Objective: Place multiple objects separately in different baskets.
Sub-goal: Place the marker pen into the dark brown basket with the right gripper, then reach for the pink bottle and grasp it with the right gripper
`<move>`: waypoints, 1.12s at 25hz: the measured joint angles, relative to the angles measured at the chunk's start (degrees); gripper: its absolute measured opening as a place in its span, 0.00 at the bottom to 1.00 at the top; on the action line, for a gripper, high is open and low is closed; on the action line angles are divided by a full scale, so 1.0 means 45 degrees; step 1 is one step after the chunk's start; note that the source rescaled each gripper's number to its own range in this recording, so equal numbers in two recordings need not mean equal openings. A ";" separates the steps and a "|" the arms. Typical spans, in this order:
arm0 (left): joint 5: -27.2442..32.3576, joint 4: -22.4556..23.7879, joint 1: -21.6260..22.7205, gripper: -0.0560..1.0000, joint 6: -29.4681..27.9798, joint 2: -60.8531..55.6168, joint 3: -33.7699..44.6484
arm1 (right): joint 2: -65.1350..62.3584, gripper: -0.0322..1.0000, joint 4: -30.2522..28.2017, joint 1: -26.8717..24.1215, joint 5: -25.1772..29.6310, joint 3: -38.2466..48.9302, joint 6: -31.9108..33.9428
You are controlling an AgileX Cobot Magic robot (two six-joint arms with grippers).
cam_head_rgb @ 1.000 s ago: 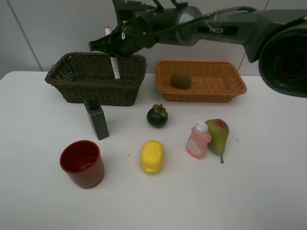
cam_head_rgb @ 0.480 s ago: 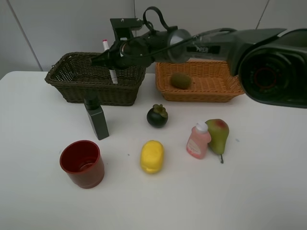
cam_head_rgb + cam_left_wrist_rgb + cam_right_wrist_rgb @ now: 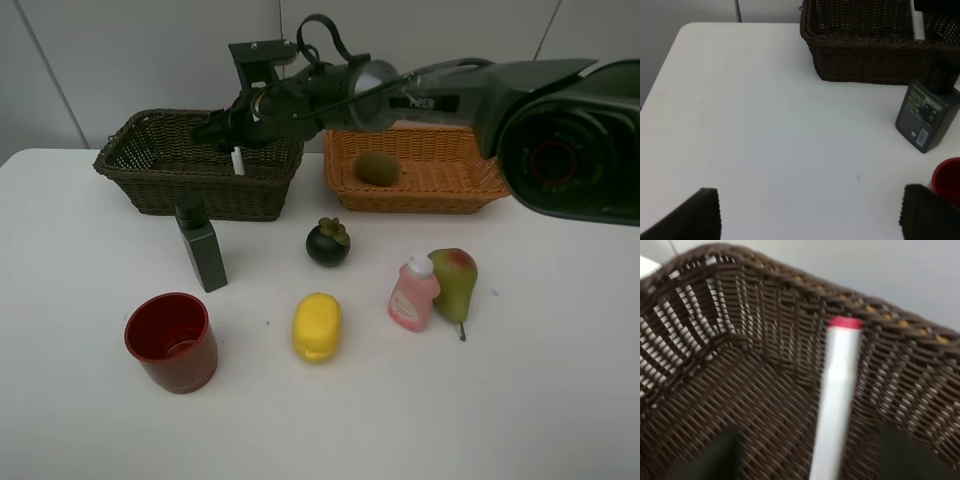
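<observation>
Marker (image 3: 837, 400) sits inside the dark basket (image 3: 200, 190) at far left, between my right jaws, which are spread and clear of it. I judge the drop-off is in hand. Next I should lift straight out without snagging the wicker, then fetch the green bottle (image 3: 202, 250). My left jaws gape, holding nothing.

The dark green bottle (image 3: 925, 118) stands beside the dark basket (image 3: 865, 64).

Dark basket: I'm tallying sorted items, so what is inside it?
A white, pink-tipped marker shows inside the dark basket, beneath the right end effector. Nothing else shows, but the arm and the near wall cover part of its floor.
</observation>
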 joint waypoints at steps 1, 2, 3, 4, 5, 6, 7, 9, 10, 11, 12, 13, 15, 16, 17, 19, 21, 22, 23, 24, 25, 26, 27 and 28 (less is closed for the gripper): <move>0.0000 0.0000 0.0000 0.94 0.0000 0.0000 0.0000 | 0.0000 0.81 -0.0013 0.0000 0.0036 0.0000 0.0000; 0.0000 0.0000 0.0000 0.94 0.0000 0.0000 0.0000 | 0.0000 0.87 -0.0013 0.0000 0.0074 0.0000 0.0000; 0.0000 0.0000 0.0000 0.94 0.0000 0.0000 0.0000 | 0.0000 0.92 -0.0013 0.0000 0.0070 0.0000 0.0000; 0.0000 0.0000 0.0000 0.94 0.0000 0.0000 0.0000 | 0.0000 0.94 -0.0013 0.0000 0.0070 0.0000 0.0000; 0.0000 0.0000 0.0000 0.94 0.0000 0.0000 0.0000 | 0.0000 0.95 -0.0013 0.0000 0.0080 0.0000 0.0000; 0.0000 0.0000 0.0000 0.94 0.0000 0.0000 0.0000 | -0.0012 0.96 -0.0013 0.0000 0.0094 0.0000 0.0000; 0.0000 0.0000 0.0000 0.94 0.0000 0.0000 0.0000 | -0.0024 0.97 -0.0013 0.0000 0.0094 0.0000 0.0000; 0.0000 0.0000 0.0000 0.94 0.0000 0.0000 0.0000 | -0.0061 0.98 -0.0013 0.0000 0.0094 0.0000 0.0000; 0.0000 0.0000 0.0000 0.94 0.0000 0.0000 0.0000 | -0.0097 0.98 -0.0013 0.0000 0.0094 0.0000 0.0000; 0.0000 0.0000 0.0000 0.94 0.0000 0.0000 0.0000 | -0.0146 0.98 -0.0013 0.0000 0.0108 0.0000 0.0000; 0.0000 0.0000 0.0000 0.94 0.0000 0.0000 0.0000 | -0.0194 0.98 -0.0013 0.0000 0.0121 0.0000 0.0000; 0.0000 0.0000 0.0000 0.94 0.0000 0.0000 0.0000 | -0.0259 0.98 -0.0013 0.0000 0.0121 0.0000 0.0000; 0.0000 0.0000 0.0000 0.94 0.0000 0.0000 0.0000 | -0.0427 0.98 -0.0013 0.0000 0.0159 0.0000 0.0000; 0.0000 0.0000 0.0000 0.94 0.0000 0.0000 0.0000 | -0.0499 0.98 -0.0026 0.0000 0.0224 0.0000 0.0000; 0.0000 0.0000 0.0000 0.94 0.0000 0.0000 0.0000 | -0.0598 0.98 -0.0026 0.0000 0.0350 0.0000 0.0000; 0.0000 0.0000 0.0000 0.94 0.0000 0.0000 0.0000 | -0.0804 0.98 -0.0052 0.0000 0.0784 -0.0065 0.0000; 0.0000 0.0000 0.0000 0.94 0.0000 0.0000 0.0000 | -0.1127 0.98 -0.0062 0.0000 0.1413 -0.0069 0.0000; 0.0000 0.0000 0.0000 0.94 0.0000 0.0000 0.0000 | -0.1334 0.98 -0.0062 0.0000 0.1800 -0.0082 0.0000; 0.0000 0.0000 0.0000 0.94 0.0000 0.0000 0.0000 | -0.1525 0.98 -0.0074 0.0000 0.2192 -0.0096 0.0000; 0.0000 0.0000 0.0000 0.94 0.0000 0.0000 0.0000 | -0.1790 0.98 -0.0074 0.0000 0.2654 -0.0096 0.0000; 0.0000 0.0000 0.0000 0.94 0.0000 0.0000 0.0000 | -0.2076 0.98 -0.0074 0.0000 0.3073 -0.0096 0.0000; 0.0000 0.0000 0.0000 0.94 0.0000 0.0000 0.0000 | -0.2295 0.98 -0.0074 0.0000 0.3579 -0.0110 0.0000; 0.0000 0.0000 0.0000 0.94 0.0000 0.0000 0.0000 | -0.2609 0.98 -0.0074 0.0000 0.4076 -0.0110 0.0000; 0.0000 0.0000 0.0000 0.94 0.0000 0.0000 0.0000 | -0.2929 0.98 -0.0059 0.0000 0.4483 -0.0119 0.0000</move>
